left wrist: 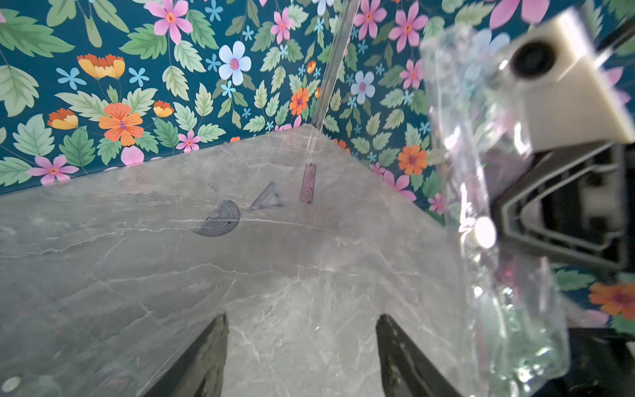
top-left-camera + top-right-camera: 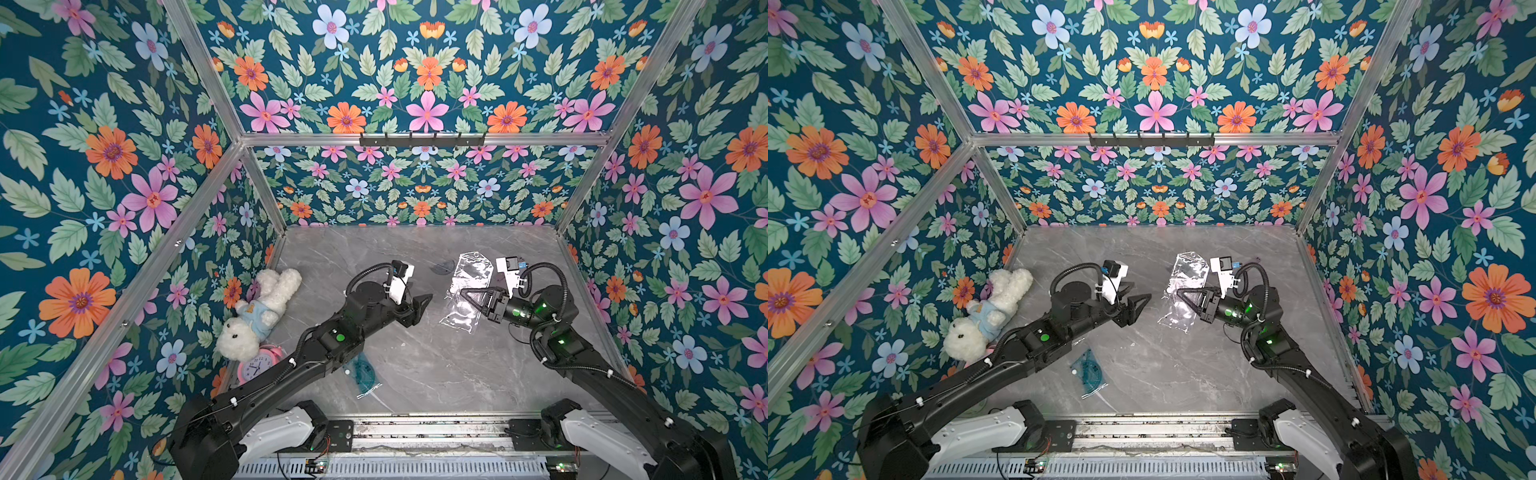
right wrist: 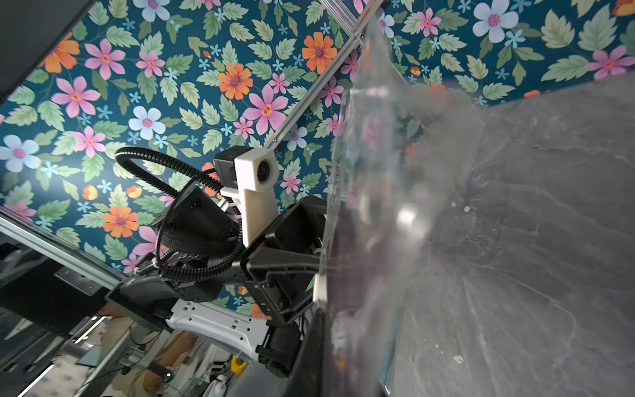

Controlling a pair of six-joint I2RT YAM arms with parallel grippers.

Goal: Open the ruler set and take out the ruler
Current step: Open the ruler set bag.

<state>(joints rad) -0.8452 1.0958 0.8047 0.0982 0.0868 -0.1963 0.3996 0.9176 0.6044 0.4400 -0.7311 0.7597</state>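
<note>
The grey marble table (image 2: 415, 365) fills the floor of the flowered enclosure, and the clear pouch (image 2: 467, 270) of the ruler set hangs crumpled above its right half. The left arm (image 2: 316, 345) reaches toward the pouch from the left, and its left gripper (image 2: 1141, 290) stops short of it, apart, with jaws spread and only bare table between them in the left wrist view. The right arm (image 2: 582, 357) comes in from the pouch's other side, and its right gripper (image 2: 463, 292) is pinched closed on the film, holding the pouch off the table. A white plush toy (image 2: 257, 311) in a blue shirt lies far left of the pouch, against the wall. A pink alarm clock (image 2: 255, 365) sits partly under the left arm, nearer the front than the plush. A teal plastic piece (image 2: 1088, 372) in a wrapper lies front-left of the pouch. Out of the pouch, beyond it toward the back corner, a protractor (image 1: 220, 220), a set square (image 1: 266, 199) and the ruler (image 1: 308, 184) lie flat, each apart.
</note>
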